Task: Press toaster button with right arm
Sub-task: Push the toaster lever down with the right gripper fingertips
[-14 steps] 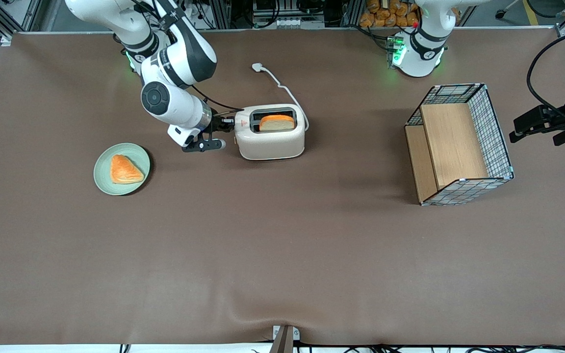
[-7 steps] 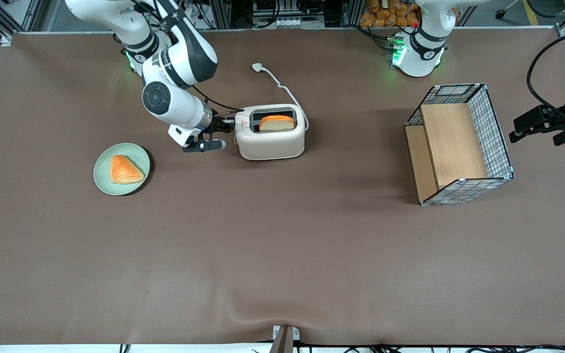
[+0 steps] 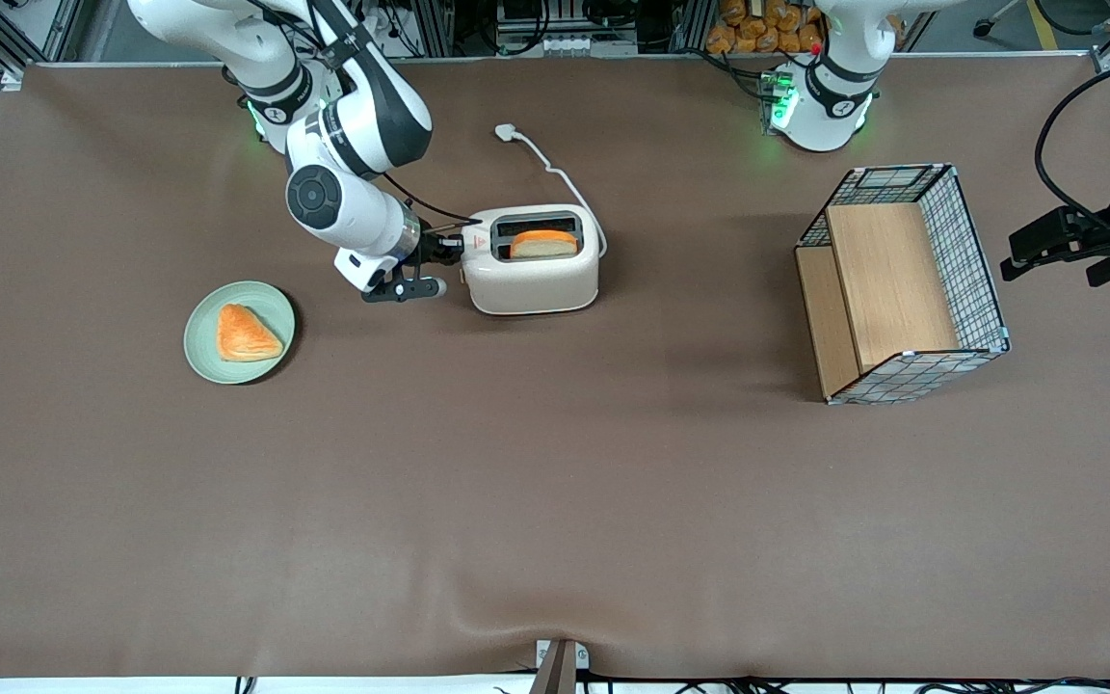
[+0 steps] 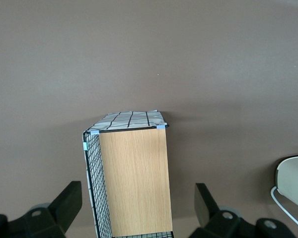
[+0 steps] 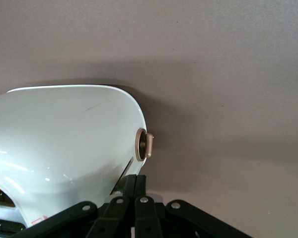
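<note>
The cream-white toaster [image 3: 531,280] stands mid-table with a slice of toast [image 3: 543,243] in the slot nearer the front camera. My right arm [image 3: 353,207] reaches in low at the toaster's narrow end. My gripper [image 3: 452,249] is shut, fingertips together against that end. In the right wrist view the toaster [image 5: 64,144] curves close by. The gripper [image 5: 135,179] rests at a dark slot, on the toaster button [image 5: 156,196], a pale-grey tab mostly hidden under the fingers. A small round knob [image 5: 146,145] with a tan ring sticks out beside them.
A green plate [image 3: 208,361] with a pastry [image 3: 245,333] lies toward the working arm's end. The toaster's white cord runs to a plug [image 3: 505,131] farther from the front camera. A wire-and-wood basket [image 3: 902,284] lies on its side toward the parked arm's end.
The right arm has eased slightly down by the toaster with the gripper at its narrow end. The toast sits a little lower in its slot.
</note>
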Tool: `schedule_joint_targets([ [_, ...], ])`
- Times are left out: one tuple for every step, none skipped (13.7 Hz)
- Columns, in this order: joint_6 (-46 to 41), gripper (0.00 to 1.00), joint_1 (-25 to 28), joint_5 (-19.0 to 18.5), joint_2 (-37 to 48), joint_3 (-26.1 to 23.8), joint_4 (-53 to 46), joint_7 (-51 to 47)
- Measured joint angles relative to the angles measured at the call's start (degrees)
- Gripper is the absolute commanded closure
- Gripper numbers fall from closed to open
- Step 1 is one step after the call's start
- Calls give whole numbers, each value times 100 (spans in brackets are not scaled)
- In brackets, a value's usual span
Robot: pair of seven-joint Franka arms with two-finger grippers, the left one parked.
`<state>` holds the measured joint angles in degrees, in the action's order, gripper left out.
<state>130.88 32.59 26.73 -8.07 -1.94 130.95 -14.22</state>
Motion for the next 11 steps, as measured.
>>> schedule_joint_targets([
  [23,100,4,0,-7,0,9,0],
  [45,100,9,0,-16,0,15,-1],
  [61,100,12,0,-27,0,19,-2],
  [75,100,14,0,-42,0,20,-3],
  [92,100,18,0,-63,0,20,-3],
  [108,100,22,0,-80,0,20,-3],
  [123,100,26,0,-96,0,20,-3],
  [138,100,29,0,-112,0,20,-3],
  [166,100,33,0,-132,0,20,-3],
  [201,100,38,0,-152,0,22,-3],
  [228,100,46,0,-176,0,27,-4],
])
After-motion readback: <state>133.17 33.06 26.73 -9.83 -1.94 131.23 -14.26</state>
